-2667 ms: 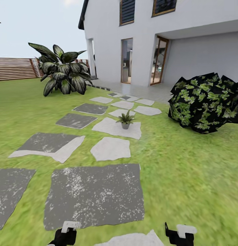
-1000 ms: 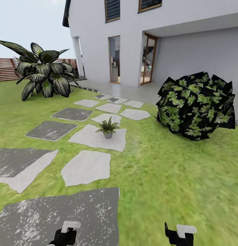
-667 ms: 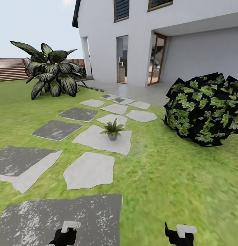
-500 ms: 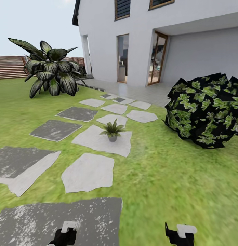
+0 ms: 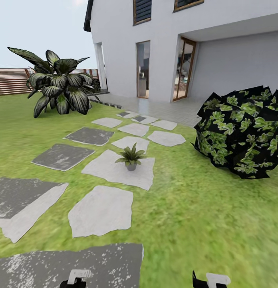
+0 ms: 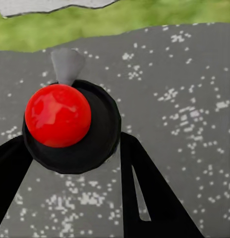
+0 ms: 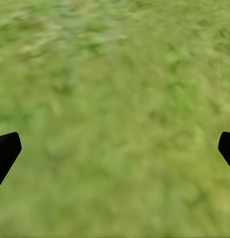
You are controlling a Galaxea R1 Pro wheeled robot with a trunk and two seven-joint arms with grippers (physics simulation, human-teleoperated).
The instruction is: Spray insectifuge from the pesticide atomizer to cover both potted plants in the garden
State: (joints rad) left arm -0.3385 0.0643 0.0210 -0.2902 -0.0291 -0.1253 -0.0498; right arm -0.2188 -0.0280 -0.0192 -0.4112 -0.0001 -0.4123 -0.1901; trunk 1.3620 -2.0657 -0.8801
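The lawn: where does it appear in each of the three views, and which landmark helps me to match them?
Head view: the lawn surrounds the stepping slabs and is widest at the right.
Left wrist view: the lawn is a green strip beyond the dark speckled slab, behind the atomizer.
Right wrist view: the lawn lies under the right gripper, whose fingers are wide apart.
Shared landmark: the dark speckled slab, at the bottom of the head view.
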